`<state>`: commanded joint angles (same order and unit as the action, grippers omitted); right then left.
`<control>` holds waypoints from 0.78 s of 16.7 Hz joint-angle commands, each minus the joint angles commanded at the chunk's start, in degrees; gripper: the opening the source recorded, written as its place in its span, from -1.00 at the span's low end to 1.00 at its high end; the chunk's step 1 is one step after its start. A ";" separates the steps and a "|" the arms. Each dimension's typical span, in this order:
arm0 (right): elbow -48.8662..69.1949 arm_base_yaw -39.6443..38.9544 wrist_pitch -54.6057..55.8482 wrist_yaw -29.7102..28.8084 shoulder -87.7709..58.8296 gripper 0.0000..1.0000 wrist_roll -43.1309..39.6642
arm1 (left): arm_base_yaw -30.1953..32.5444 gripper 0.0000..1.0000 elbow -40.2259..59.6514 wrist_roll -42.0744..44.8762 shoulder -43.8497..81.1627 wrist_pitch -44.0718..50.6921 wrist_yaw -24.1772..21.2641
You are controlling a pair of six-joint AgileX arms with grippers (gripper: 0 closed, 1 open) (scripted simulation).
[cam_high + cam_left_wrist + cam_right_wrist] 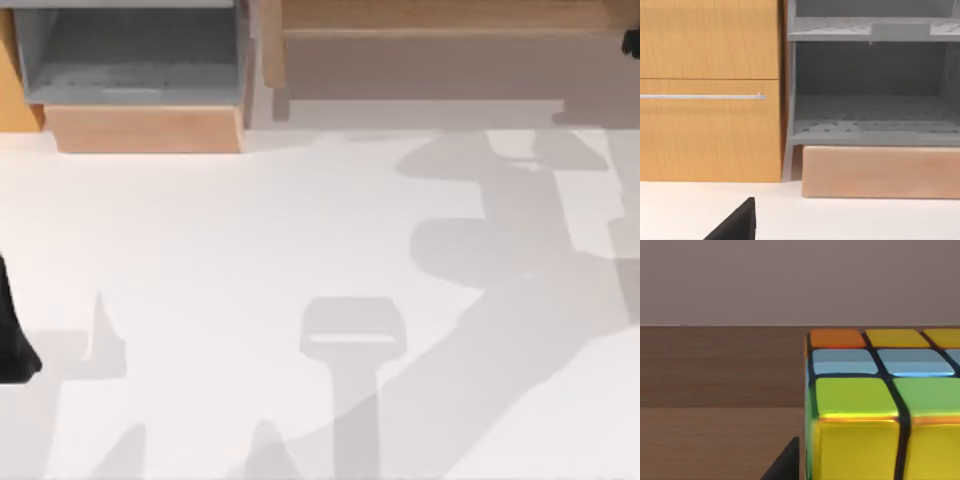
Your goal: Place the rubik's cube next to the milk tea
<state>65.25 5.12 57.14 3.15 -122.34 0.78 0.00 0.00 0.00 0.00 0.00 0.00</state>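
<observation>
Showing rubik's cube (880, 405): orange, yellow, blue, green tiles.

Top view straight down over white table (250, 250); wrist views low, level, left facing grey shelf (870, 130), wooden board (715, 390), right facing rubik's cube

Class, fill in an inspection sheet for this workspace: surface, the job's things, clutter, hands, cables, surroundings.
Surface: white table, crossed by arm shadows.
Job's things: rubik's cube close before the right wrist camera, orange, yellow, blue and green squares; milk tea nothing seen.
Clutter: nothing seen.
Hands: dark part of the left arm at the table's left edge; whether either hand is open cannot be told.
Cables: nothing seen.
Surroundings: wooden cabinet, grey shelf, wooden block.
</observation>
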 joint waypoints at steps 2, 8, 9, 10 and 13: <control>0.00 0.00 0.00 0.00 0.00 -0.21 0.00 | 0.00 1.00 0.00 0.00 0.00 0.00 0.00; 0.00 0.00 0.00 0.00 0.00 -1.00 0.00 | 0.00 1.00 0.00 0.00 0.00 0.00 0.00; 0.00 0.00 0.00 0.00 0.00 -1.00 0.00 | 0.00 1.00 0.00 0.00 0.00 0.00 0.00; 0.00 0.00 0.00 0.00 0.00 -1.00 0.00 | 0.00 1.00 0.00 0.00 0.00 0.00 0.00; 0.00 0.00 0.00 0.00 0.00 -1.00 0.00 | 0.00 1.00 0.00 0.00 0.00 0.00 0.00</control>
<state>65.25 5.12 57.14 3.15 -122.34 0.78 0.00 0.00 0.00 0.00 0.00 0.00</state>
